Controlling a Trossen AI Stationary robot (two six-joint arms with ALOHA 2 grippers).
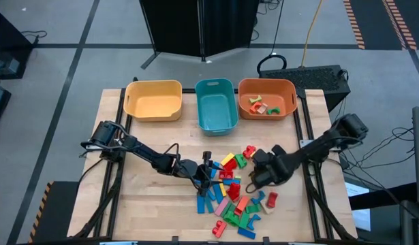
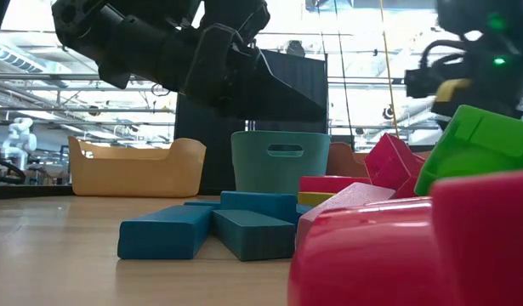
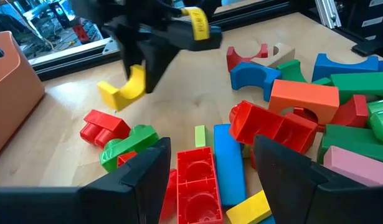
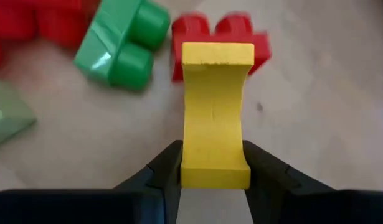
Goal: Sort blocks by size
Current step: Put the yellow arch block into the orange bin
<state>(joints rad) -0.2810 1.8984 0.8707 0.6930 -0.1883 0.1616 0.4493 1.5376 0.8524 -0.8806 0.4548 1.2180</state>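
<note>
Right gripper [image 4: 211, 163]: jaws closed on a small yellow arch block [image 4: 215, 112], lifted off the pile for binning. Left gripper [image 3: 207, 168]: jaws wide, empty, over the blocks [image 1: 233, 197] mid-table. Orange bin [image 1: 266, 97] holds small pieces.

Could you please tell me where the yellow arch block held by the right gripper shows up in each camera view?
High view: only a small part of the yellow arch block shows; the right gripper hides the rest, right of the pile.
Low view: not identifiable.
Left wrist view: yellow arch block hangs from the right gripper, upper left, above the wood.
Right wrist view: centre, clamped between the fingers.
Shared landmark: the green two-stud block beside a red block, seen in both wrist views.
</note>
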